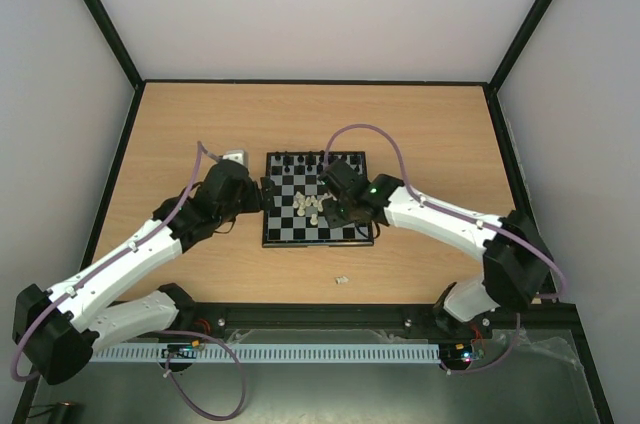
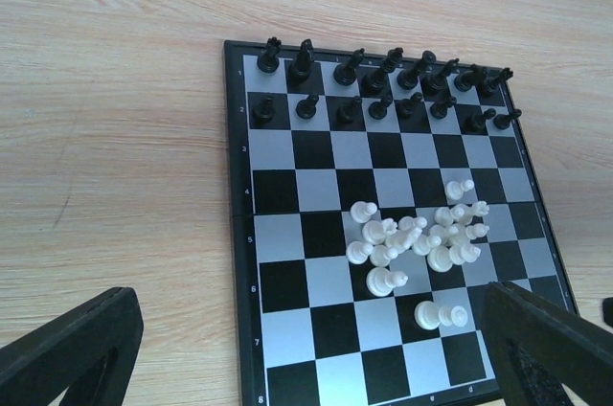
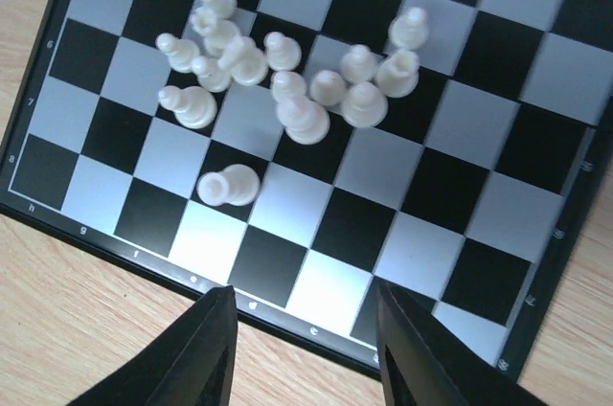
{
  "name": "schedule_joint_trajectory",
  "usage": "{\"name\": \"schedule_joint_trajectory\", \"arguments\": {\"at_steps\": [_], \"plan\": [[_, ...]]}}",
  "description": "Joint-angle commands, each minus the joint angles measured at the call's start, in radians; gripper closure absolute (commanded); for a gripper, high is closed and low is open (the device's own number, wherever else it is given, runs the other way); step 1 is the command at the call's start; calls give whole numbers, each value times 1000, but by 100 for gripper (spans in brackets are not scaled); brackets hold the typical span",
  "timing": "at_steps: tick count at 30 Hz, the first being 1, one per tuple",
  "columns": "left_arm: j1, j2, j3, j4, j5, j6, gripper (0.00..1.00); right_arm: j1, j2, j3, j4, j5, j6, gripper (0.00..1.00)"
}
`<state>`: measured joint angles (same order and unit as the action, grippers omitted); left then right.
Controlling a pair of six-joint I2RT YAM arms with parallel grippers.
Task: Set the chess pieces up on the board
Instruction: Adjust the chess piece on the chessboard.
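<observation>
The board point(image 1: 280, 234) lies mid-table. Black chess pieces point(image 1: 312, 160) stand in two rows along its far side, also in the left wrist view point(image 2: 383, 90). Cream-white pieces point(image 1: 312, 206) lie in a loose heap near the middle, shown in the left wrist view point(image 2: 421, 238) and the right wrist view point(image 3: 287, 80). One white piece point(image 3: 228, 185) lies apart nearer the front edge. Another white piece point(image 1: 341, 279) lies on the table in front of the board. My left gripper point(image 1: 262, 194) is open and empty at the board's left edge. My right gripper point(image 1: 338, 216) is open and empty over the board's front right part.
A small white box point(image 1: 235, 156) sits on the table just behind my left gripper. The wooden table is walled by pale panels at the left, the back and the right. A black rail runs along the near edge by the arm bases.
</observation>
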<state>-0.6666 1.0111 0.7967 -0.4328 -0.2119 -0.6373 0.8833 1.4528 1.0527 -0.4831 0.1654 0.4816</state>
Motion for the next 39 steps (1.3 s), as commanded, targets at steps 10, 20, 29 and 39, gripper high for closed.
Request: {"name": "schedule_joint_trajectory", "arguments": {"at_steps": [10,20,29,39], "plan": [[23,-3,-14,24,-17,0,0,76,223,162,3,-6,-65,54],[42,-24,-17,18,-8,17,0,78,306,223,-33,36,-59,62],[63,-42,-25,15,7,28,1,80,338,233,-44,25,-60,69],[67,-38,-30,23,22,31,1,80,353,220,-46,35,-56,70]]}}
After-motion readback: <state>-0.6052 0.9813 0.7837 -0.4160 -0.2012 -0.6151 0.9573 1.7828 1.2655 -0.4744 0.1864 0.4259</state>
